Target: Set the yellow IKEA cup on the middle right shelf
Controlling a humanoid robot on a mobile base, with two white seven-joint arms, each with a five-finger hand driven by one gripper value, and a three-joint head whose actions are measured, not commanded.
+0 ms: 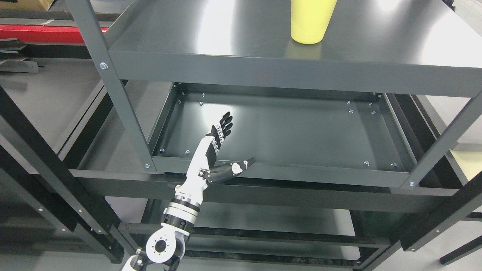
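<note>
Left hand (218, 148) reaches up from the lower left, fingers (225, 124) extended and spread, thumb splayed out to the side, holding nothing. It sits over the front lip of the lower tray shelf (286, 171), well below the yellow cup (310, 20). Cup stands upright on the upper shelf (211, 45), toward its right half, top cut off by the picture edge. Upper shelf's front rim lies between hand and cup. Grey upright post (109, 79) left of the hand. Red bar (45, 32) far left of cup.
</note>
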